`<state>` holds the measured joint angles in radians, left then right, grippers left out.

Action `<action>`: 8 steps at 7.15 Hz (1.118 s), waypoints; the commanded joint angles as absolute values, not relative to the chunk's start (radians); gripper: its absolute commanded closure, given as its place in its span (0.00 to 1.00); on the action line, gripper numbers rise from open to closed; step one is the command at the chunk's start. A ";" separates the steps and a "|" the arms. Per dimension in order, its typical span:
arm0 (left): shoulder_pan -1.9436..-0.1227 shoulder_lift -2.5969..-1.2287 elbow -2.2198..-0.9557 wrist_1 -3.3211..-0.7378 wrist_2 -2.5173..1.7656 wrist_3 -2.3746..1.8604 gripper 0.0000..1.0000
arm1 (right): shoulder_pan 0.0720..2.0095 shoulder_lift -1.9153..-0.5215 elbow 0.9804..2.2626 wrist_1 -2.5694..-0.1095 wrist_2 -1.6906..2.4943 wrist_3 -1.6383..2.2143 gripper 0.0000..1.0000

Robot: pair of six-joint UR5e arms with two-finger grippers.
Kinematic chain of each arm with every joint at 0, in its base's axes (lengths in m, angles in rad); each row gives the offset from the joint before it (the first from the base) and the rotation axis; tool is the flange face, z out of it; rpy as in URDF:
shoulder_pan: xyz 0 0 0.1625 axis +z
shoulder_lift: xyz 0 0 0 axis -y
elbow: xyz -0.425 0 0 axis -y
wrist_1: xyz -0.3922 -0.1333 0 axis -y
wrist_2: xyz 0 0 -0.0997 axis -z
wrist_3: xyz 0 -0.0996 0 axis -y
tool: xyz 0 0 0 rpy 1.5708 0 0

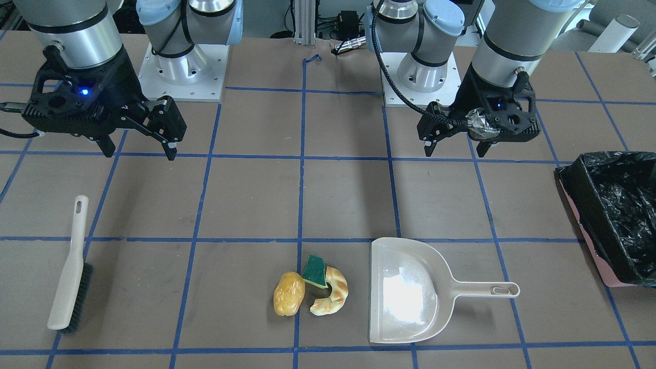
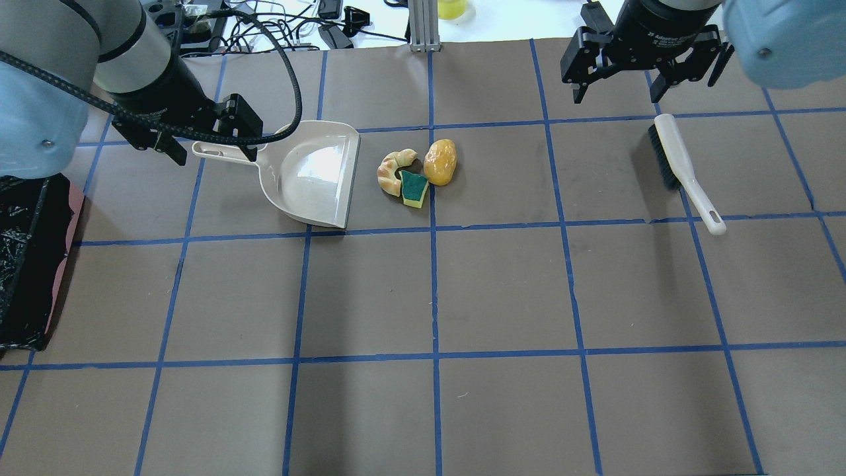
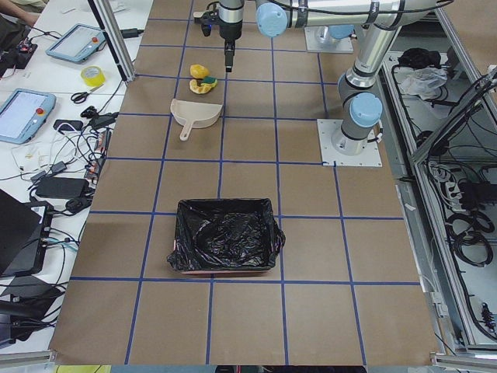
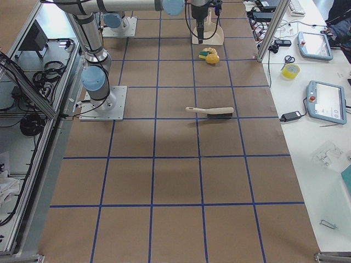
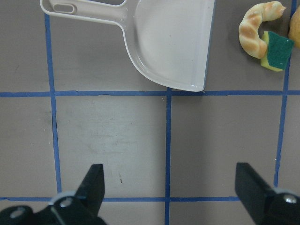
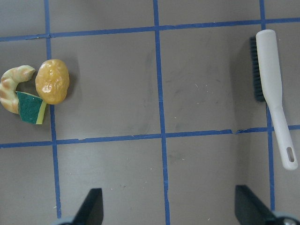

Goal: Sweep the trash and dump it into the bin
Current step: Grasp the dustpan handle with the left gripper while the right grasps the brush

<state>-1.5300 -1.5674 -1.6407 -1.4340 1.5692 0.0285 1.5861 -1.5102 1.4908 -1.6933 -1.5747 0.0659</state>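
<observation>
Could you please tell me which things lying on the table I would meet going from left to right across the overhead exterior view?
bin → dustpan → croissant-like piece → sponge wedge → potato-like lump → brush

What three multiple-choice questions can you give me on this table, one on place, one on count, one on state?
1. In the overhead view, the dustpan lies where from the trash? A) left B) right C) on top
2. How many trash pieces are there? A) two B) three C) five
3. The left gripper is: A) open, empty B) shut on the dustpan handle C) shut on trash
1 A: the dustpan lies left of the trash there.
2 B: potato-like lump, sponge wedge, croissant-like piece.
3 A: its wrist view shows fingers wide apart, nothing between.
</observation>
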 commanded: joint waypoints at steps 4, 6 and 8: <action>-1.505 -1.604 -1.658 -1.319 1.565 0.260 0.00 | 1.586 -1.509 1.491 -1.684 -1.585 0.064 0.00; -1.471 -1.667 -1.646 -1.312 1.565 0.561 0.02 | 1.585 -1.509 1.489 -1.684 -1.591 0.064 0.00; -1.467 -1.739 -1.634 -1.261 1.569 0.883 0.00 | 1.582 -1.497 1.494 -1.689 -1.592 0.066 0.00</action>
